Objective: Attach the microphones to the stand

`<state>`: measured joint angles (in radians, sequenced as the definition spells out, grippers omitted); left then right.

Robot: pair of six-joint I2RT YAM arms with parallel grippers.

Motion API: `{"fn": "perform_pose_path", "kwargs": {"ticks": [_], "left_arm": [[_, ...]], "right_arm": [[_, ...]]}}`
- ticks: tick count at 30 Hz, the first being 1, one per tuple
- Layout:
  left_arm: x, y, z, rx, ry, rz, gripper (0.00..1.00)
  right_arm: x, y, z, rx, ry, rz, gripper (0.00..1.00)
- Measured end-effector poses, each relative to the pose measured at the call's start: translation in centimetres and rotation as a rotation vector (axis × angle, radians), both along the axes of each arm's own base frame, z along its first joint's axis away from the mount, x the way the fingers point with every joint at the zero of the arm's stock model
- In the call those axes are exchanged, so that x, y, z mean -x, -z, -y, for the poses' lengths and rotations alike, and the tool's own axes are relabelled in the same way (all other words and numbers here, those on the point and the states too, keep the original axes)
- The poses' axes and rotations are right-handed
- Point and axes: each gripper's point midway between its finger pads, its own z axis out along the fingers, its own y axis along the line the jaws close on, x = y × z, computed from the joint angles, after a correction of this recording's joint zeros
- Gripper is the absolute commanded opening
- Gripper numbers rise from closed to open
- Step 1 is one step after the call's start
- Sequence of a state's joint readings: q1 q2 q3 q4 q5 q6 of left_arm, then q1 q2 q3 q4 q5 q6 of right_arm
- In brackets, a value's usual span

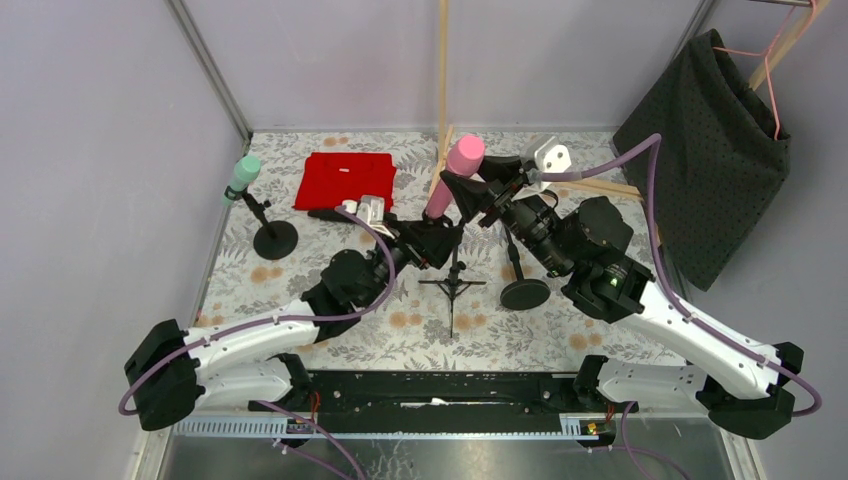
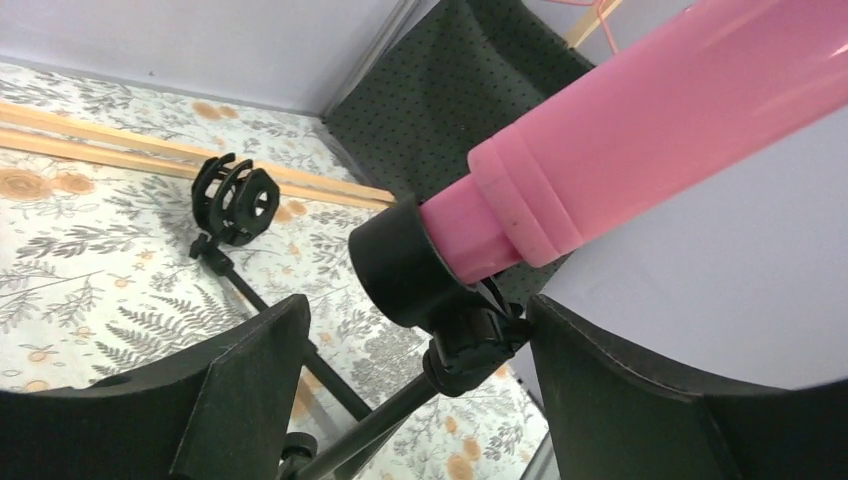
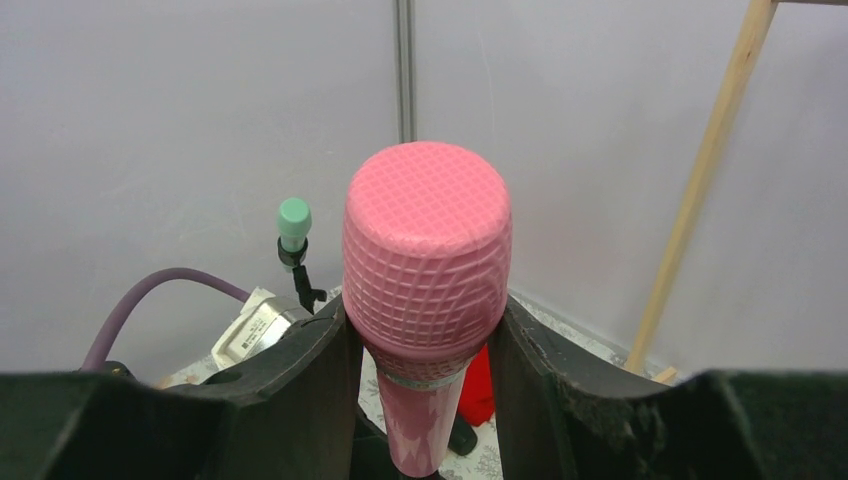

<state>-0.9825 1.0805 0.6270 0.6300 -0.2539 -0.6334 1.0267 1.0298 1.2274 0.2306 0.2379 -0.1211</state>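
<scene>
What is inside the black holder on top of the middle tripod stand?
The lower end of the pink microphone sits inside the black holder, tilted. The holder's wall covers the tip, so how deep it goes cannot be seen.

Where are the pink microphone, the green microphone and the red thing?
pink microphone [image 3: 428,240]: right wrist view, on its bumpy round head.
green microphone [image 1: 243,174]: top external view, on its head.
red thing [image 1: 345,180]: top external view, on its flat middle.
</scene>
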Motion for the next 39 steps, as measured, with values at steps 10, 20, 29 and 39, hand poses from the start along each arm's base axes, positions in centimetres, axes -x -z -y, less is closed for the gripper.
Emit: {"fn": "perform_pose_path", "kwargs": {"ticks": [10,20,29,39], "left_arm": [[1.3,-1.5,-0.7,0.213,0.043,0.064,0.42],[1.1,-2.2,-0.7,0.266,0.039,0.083,0.05],[1.0,-2.2,-0.5,0.267,0.04,0.092,0.0],[1.0,-2.3,-0.4,0.242,0.044,0.117,0.0]], "right_arm": [[0.1,0.5,0.0,-0.005,-0.007,-0.01,0.0],[0.7,-0.1,0.9,-0.022,-0.007,0.004,0.0],[1.7,0.5,1.4,-0.029,-0.037,0.051,0.0],[3.3,2.6,2.2,-0.045,-0.08,0.148,0.0]]}}
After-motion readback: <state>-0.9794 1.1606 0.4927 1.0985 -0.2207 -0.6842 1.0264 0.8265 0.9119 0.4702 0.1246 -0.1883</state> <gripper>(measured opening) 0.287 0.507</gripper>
